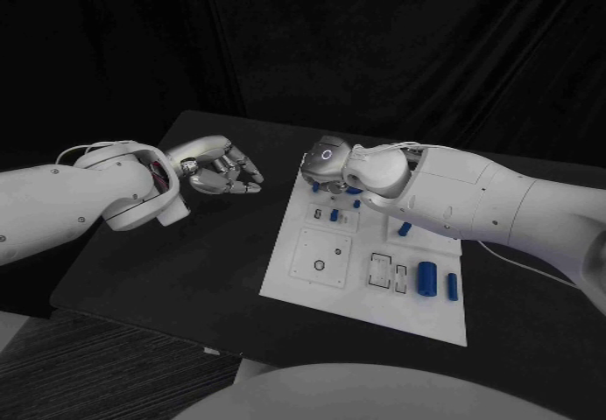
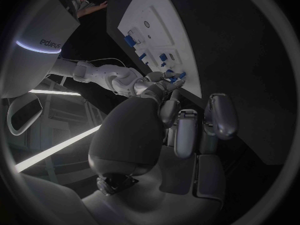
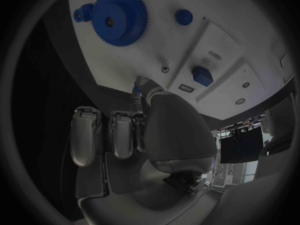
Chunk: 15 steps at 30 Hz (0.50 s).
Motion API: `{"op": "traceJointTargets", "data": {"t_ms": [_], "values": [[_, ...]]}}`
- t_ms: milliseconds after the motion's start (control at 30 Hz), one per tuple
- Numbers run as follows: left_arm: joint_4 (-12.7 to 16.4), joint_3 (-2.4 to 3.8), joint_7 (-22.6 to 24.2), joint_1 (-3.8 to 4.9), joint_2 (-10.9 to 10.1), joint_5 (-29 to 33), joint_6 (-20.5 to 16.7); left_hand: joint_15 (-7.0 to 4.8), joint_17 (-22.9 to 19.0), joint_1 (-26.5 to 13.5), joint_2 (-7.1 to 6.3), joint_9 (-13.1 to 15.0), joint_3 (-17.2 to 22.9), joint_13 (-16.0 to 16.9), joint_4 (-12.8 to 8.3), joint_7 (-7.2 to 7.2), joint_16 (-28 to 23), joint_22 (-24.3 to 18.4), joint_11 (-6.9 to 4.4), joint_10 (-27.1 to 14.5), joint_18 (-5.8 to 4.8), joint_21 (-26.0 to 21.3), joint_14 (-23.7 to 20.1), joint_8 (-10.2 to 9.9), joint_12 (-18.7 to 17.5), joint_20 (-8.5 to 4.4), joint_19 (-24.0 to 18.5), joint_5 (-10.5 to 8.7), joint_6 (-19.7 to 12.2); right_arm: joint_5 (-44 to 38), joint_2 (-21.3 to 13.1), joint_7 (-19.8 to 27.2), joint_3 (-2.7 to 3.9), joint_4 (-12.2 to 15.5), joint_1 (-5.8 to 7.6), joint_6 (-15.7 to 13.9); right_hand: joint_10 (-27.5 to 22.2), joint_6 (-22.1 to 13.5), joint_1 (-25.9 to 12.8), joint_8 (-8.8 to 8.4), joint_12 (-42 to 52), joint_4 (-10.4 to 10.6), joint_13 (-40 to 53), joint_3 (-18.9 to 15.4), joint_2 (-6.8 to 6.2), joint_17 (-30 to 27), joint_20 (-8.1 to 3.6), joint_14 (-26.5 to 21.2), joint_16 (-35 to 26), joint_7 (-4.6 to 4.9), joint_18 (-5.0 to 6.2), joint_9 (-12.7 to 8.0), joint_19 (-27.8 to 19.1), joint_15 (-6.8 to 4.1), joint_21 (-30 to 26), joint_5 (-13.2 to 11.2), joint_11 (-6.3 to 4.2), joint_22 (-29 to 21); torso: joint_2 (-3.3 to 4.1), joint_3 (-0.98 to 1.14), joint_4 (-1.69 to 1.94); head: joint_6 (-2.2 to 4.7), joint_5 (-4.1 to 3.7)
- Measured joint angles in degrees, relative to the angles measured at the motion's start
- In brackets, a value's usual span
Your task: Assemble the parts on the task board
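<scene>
Right robot hand working at the far end of the task board while the left robot hand waits beside it.

The white task board (image 1: 366, 302) lies in the middle of the black desk (image 1: 189, 262). The right robot hand (image 1: 331, 166) is over the board's far end, fingers curled in, and seems to pinch a small blue part (image 3: 135, 88) at its fingertips, though the grip is largely hidden. The left robot hand (image 1: 225, 171) hangs above the bare desk just beside the board's far corner, fingers curled in on nothing. A large blue gear (image 3: 119, 19) sits on the board with a small blue gear (image 3: 81, 14) touching it. Blue cylinders (image 1: 428, 277) lie near the board's right edge.
</scene>
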Motion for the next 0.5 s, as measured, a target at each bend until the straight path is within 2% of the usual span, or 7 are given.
{"op": "traceJointTargets", "data": {"t_ms": [100, 133, 167, 200, 367, 433, 500], "values": [[0.0, 0.0, -0.05, 0.0, 0.02, 0.0, 0.07, 0.0, 0.0, 0.0, 0.0, 0.0, 0.0, 0.0, 0.0, 0.0, 0.0, 0.0, 0.0, 0.0, 0.0, 0.0, 0.0, 0.0, 0.0, 0.0, 0.0, 0.0, 0.0, 0.0, 0.01, -0.01, 0.0, 0.0, 0.0, 0.1, 0.0, -0.75, -0.01, -0.65, 0.0, 0.0, 0.0, 0.0, 0.0, 0.0, 0.0, 0.0, 0.0, -0.15, 0.01, -0.55, 0.0, 0.0, -0.03, -0.88, 0.0, 0.0, 0.0, 0.0, -0.01, 0.0, 0.01], [0.0, 0.0, -0.07, 0.0, 0.02, 0.0, 0.09, 0.0, 0.0, 0.0, 0.0, 0.0, 0.0, 0.0, 0.0, 0.0, 0.0, 0.0, 0.0, 0.0, 0.0, 0.0, 0.0, 0.0, 0.0, 0.0, 0.0, 0.0, 0.0, 0.0, 0.01, -0.02, 0.0, 0.0, 0.0, 0.14, 0.0, -1.16, -0.23, -0.65, 0.0, 0.0, 0.0, 0.0, -0.22, 0.0, 0.0, 0.0, 0.0, -0.53, 0.0, -0.72, 0.0, 0.0, -0.03, -0.88, 0.0, 0.0, 0.0, 0.0, 0.0, 0.0, 0.01], [0.0, 0.0, -0.09, 0.0, 0.02, 0.0, 0.12, 0.0, 0.0, 0.0, 0.0, 0.0, 0.0, 0.0, 0.0, 0.0, 0.0, 0.0, 0.0, 0.0, 0.0, 0.0, 0.0, 0.0, 0.0, 0.0, 0.0, 0.0, 0.0, 0.0, 0.01, -0.03, 0.0, 0.0, 0.0, 0.19, 0.0, -1.53, -1.4, -0.66, 0.0, 0.0, 0.0, 0.0, -0.6, 0.0, 0.0, 0.0, 0.0, -0.3, 0.01, -0.72, 0.0, 0.0, -0.03, -0.88, 0.0, 0.0, -0.01, 0.0, 0.0, 0.0, 0.01], [-0.01, 0.0, -0.11, 0.0, 0.02, 0.0, 0.14, 0.0, 0.0, 0.0, 0.0, 0.0, 0.0, 0.0, 0.0, 0.0, 0.0, 0.0, 0.0, 0.0, 0.0, 0.0, 0.0, 0.0, 0.0, 0.0, 0.0, 0.0, 0.0, 0.0, 0.01, -0.03, 0.0, 0.0, 0.0, 0.23, 0.0, -1.59, -1.86, -1.15, 0.0, 0.0, 0.0, 0.0, -0.22, 0.0, 0.0, 0.0, 0.0, -0.21, 0.0, -0.72, 0.0, 0.0, -0.03, -0.88, 0.0, 0.0, -0.01, 0.0, 0.0, 0.0, 0.01], [-0.03, 0.0, -0.18, -0.01, 0.02, 0.0, 0.23, 0.0, 0.0, 0.0, 0.0, -0.01, 0.0, 0.0, 0.0, 0.0, 0.0, 0.0, 0.0, 0.0, 0.0, 0.0, 0.0, 0.0, 0.0, 0.0, 0.0, 0.0, 0.0, 0.0, 0.01, -0.06, 0.0, 0.0, -0.01, 0.45, 0.0, -1.62, -1.86, -1.15, 0.0, -0.01, 0.0, 0.0, -0.23, 0.0, 0.0, 0.0, 0.0, -0.2, 0.0, -0.96, 0.0, 0.0, -0.03, -0.88, 0.0, 0.0, -0.02, -0.01, 0.0, 0.0, -0.02], [-0.05, 0.0, -0.21, -0.01, 0.03, 0.0, 0.27, 0.0, 0.0, 0.0, 0.0, -0.01, 0.0, 0.0, 0.0, 0.0, 0.0, 0.0, 0.01, 0.01, 0.0, 0.0, 0.0, 0.0, 0.0, 0.0, 0.0, 0.0, 0.0, 0.0, 0.0, -0.07, 0.0, 0.0, -0.01, 0.51, 0.0, -1.89, -1.86, -1.98, 0.0, -0.01, 0.0, 0.0, -0.23, 0.0, 0.0, 0.0, 0.0, -0.51, 0.0, -1.32, 0.0, 0.0, -0.03, -0.93, 0.0, 0.0, -0.01, -0.01, 0.01, 0.0, -0.05], [-0.07, 0.0, -0.24, -0.02, 0.07, 0.0, 0.33, 0.0, 0.0, 0.0, 0.0, -0.01, 0.0, 0.0, 0.0, 0.0, 0.0, 0.0, 0.01, 0.01, 0.0, 0.0, 0.0, 0.0, 0.0, 0.0, 0.0, 0.0, 0.0, 0.0, -0.01, -0.08, 0.0, 0.0, -0.01, 0.55, 0.0, -2.12, -1.86, -2.03, 0.0, -0.01, 0.0, 0.0, -0.23, 0.0, 0.0, 0.0, 0.0, -0.3, 0.0, -1.71, 0.0, 0.0, -0.03, -1.54, 0.0, 0.0, -0.01, -0.01, 0.01, 0.0, -0.05]]}}
